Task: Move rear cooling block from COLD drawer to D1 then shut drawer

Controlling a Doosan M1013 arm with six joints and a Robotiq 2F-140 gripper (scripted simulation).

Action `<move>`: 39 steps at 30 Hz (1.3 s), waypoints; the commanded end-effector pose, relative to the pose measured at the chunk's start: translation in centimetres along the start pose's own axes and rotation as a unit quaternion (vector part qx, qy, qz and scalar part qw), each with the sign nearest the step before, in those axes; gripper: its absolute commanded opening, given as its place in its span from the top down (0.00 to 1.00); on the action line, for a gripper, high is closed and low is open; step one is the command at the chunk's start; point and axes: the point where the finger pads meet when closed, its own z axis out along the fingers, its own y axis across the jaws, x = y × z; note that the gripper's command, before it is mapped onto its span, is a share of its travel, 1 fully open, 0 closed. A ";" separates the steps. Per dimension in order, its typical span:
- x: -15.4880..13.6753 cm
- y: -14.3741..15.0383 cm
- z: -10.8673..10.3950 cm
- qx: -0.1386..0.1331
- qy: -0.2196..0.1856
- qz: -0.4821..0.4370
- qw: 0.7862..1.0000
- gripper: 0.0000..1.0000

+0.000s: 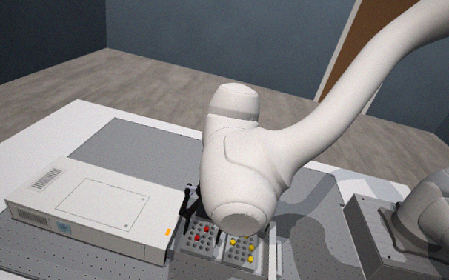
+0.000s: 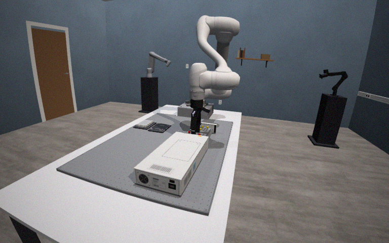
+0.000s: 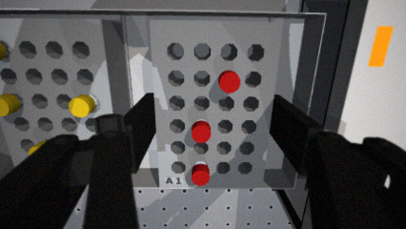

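The rear cooling block (image 1: 196,252) (image 3: 189,91) lies in the drawer (image 1: 271,266) (image 3: 312,81) of COLD (image 1: 94,204) (image 2: 171,152). It bears three red tubes (image 1: 193,237) (image 3: 229,81), each in a bore. My gripper (image 1: 201,236) (image 2: 193,131) (image 3: 213,110) points down over it, one finger along the handle side and one along the cooler side. Both fingers meet the block's side edges in the wrist view, with no gap that I can see. The front block (image 3: 47,88) sits apart, with several yellow tubes (image 1: 250,259) (image 3: 82,106). COLD's orange lamp (image 1: 168,231) (image 3: 381,46) is lit.
In the exterior view, the dark slot D1 (image 2: 159,127) lies left of the drawer. D2 beyond it bears a pale block (image 2: 145,124). The drawer's end wall and COLD's front are close to the cooler-side finger. The arm's grey pedestal (image 1: 417,279) is beyond the handle.
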 end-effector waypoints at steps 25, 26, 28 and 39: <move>0.3 -0.1 0.2 0.000 0.000 -0.001 1.000 0.81; 0.3 -0.1 0.2 0.000 0.000 -0.001 1.000 0.82; 0.3 -0.1 0.2 0.000 0.000 -0.001 1.000 0.84; 0.3 -0.1 0.2 0.000 0.000 -0.001 1.000 0.90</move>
